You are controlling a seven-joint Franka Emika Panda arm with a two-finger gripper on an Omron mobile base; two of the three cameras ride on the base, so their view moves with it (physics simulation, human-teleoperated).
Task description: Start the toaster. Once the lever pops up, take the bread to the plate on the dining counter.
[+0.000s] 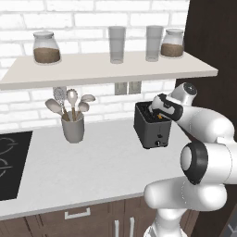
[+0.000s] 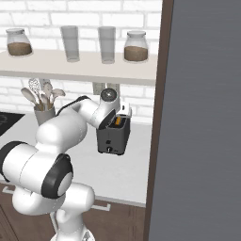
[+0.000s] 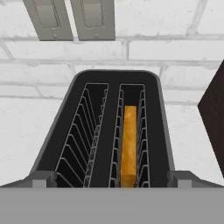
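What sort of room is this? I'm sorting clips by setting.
A kitchen, rendered: a toaster holding bread on a pale worktop, a utensil cup, a black hob, and jars shelved on white brick.

Your arm rises from the base, folds at a high elbow, and reaches forward and slightly down, so the forearm runs out level and the wrist bends over at the end. Your gripper (image 1: 155, 111) hangs at the tip of that reach, pointing down and away from you; from the right base camera you see it (image 2: 120, 121) past the round wrist joint. Your two fingertips (image 3: 39, 180) sit far apart at the lower corners of the hand camera, jaws spread as wide as they go, with nothing clamped between them.
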